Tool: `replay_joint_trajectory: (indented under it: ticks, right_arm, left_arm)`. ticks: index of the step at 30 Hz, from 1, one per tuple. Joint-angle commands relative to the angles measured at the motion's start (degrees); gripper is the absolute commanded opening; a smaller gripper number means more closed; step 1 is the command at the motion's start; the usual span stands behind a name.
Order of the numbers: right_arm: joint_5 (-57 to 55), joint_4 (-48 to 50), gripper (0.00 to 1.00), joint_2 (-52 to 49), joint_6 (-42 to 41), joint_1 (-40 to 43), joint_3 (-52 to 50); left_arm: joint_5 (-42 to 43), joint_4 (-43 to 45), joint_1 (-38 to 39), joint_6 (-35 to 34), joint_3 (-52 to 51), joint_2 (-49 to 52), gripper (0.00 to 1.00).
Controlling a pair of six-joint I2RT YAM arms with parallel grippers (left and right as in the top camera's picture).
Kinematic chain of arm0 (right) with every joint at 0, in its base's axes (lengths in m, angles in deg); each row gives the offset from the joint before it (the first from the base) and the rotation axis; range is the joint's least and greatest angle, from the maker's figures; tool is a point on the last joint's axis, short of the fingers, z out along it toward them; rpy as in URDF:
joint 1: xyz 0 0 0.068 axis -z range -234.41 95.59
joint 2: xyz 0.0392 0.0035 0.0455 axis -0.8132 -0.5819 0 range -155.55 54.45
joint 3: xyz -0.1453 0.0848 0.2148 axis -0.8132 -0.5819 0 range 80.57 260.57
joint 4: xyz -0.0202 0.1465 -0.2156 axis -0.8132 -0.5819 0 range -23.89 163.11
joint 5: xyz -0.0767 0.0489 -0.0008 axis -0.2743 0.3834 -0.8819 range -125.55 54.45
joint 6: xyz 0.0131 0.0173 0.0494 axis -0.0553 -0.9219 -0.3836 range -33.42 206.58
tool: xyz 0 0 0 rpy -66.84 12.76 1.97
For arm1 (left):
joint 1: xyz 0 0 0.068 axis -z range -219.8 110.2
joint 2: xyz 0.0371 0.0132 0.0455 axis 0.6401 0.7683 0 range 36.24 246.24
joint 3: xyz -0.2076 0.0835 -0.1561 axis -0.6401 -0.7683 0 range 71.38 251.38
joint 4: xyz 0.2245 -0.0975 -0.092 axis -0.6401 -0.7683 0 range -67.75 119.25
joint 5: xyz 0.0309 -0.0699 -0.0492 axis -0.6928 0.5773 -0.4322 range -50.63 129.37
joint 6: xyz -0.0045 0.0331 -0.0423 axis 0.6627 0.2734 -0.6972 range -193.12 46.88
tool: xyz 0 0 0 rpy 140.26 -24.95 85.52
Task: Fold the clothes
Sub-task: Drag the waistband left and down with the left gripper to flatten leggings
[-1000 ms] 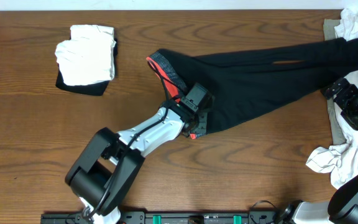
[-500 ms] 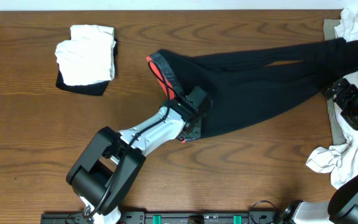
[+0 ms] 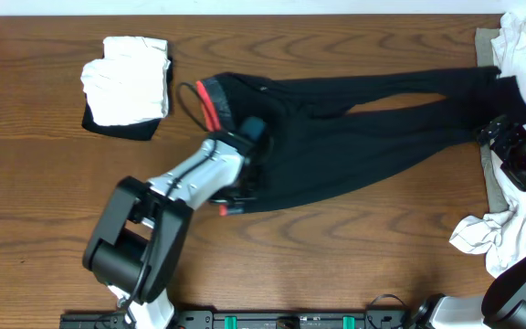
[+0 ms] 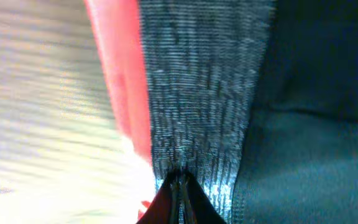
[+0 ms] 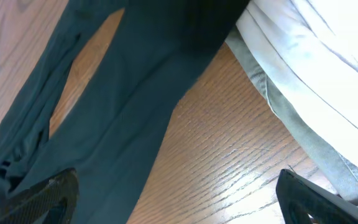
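Long black trousers (image 3: 363, 123) lie stretched across the table from the middle to the right edge. Their grey waistband (image 3: 231, 110), edged in red, is at the left end. My left gripper (image 3: 247, 174) is shut on the waistband; in the left wrist view the closed fingertips (image 4: 179, 186) pinch the grey ribbed band (image 4: 197, 93) beside the red edge (image 4: 120, 81). My right gripper (image 3: 500, 137) is open over the trouser legs (image 5: 98, 124) at the right, holding nothing, its fingers (image 5: 42, 196) wide apart.
A folded white garment (image 3: 128, 78) lies on a dark one (image 3: 121, 128) at the back left. A heap of white and beige clothes (image 3: 519, 37) lies at the right edge, with more white fabric (image 3: 496, 233) at the front right.
My left gripper has pulled the waistband to the left, dragging the trousers with it. The right gripper has not moved.
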Motion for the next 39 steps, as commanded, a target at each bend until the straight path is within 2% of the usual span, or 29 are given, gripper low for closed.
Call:
replay_joint_trajectory:
  ticks: [1,9,16,24,28,31,39]
  right_arm:
    - [0.39,-0.02,0.99,0.52,0.24,-0.24,0.37]
    - [0.39,-0.02,0.99,0.52,0.24,-0.24,0.37]
    - [0.39,-0.02,0.99,0.52,0.24,-0.24,0.37]
    - [0.39,-0.02,0.99,0.52,0.24,-0.24,0.37]
    - [0.39,-0.02,0.99,0.52,0.24,-0.24,0.37]
    - [0.39,-0.02,0.99,0.52,0.24,-0.24,0.37]
    - [0.39,-0.02,0.99,0.52,0.24,-0.24,0.37]
  left_arm:
    - [-2.32,-2.16,-3.98,1.86,-1.2,1.03,0.06]
    - [-2.32,-8.44,-9.49,4.22,-1.2,1.03,0.06]
    - [-5.44,-11.58,-10.23,5.05,-1.18,0.44,0.06]
    - [-4.28,-7.82,-10.21,2.91,-1.03,-11.65,0.06]
    - [5.11,-5.46,-10.21,4.74,-1.03,-16.39,0.06]
    - [13.31,-4.37,-10.19,6.64,-1.16,-16.04,0.06]
    - [15.65,0.81,-10.16,6.58,-4.72,-11.3,0.06]
